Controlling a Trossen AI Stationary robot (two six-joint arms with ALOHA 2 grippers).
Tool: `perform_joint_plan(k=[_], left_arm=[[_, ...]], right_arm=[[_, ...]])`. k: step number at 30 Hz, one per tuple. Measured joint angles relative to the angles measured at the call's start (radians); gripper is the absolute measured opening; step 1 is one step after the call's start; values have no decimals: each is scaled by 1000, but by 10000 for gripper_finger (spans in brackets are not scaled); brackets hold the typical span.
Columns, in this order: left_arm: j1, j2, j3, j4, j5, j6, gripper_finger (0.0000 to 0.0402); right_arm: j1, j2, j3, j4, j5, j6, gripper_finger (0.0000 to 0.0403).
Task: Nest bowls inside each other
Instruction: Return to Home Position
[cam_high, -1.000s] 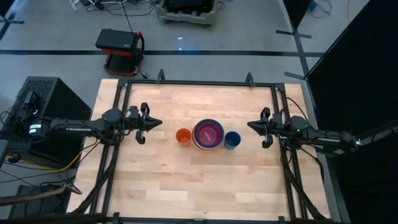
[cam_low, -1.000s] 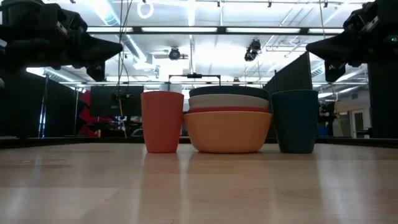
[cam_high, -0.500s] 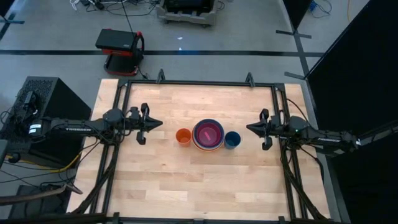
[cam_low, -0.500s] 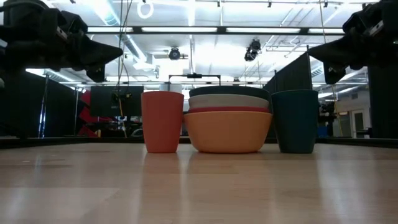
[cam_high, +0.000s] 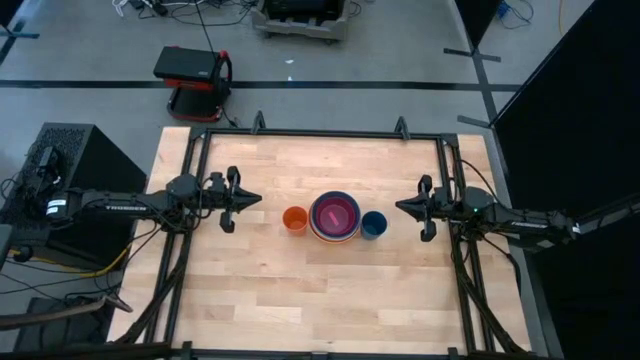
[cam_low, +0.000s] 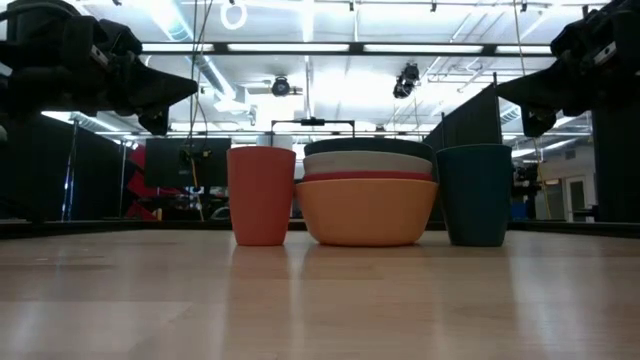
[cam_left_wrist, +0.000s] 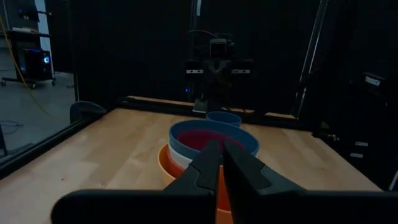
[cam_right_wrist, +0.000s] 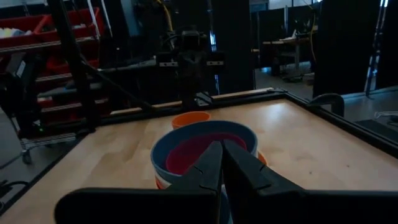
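The bowls sit nested in one stack at the middle of the counter. The orange cup is just beside them on the frame's left and the blue cup on their right. My left fingers hang pressed together at centre left and my right fingers likewise at centre right, both raised and touching nothing. Open wood runs out to every edge.

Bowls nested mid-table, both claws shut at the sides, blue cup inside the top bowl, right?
No: the high view shows the blue cup standing beside the nested bowls, on the side of the right claw, not inside. The left claw and right claw are shut at the sides.
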Motion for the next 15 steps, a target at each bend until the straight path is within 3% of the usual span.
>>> perform_joint_plan(k=[15], left_arm=[[0,0,0,-1,0,-1,5]], right_arm=[[0,0,-1,1,0,2,0]])
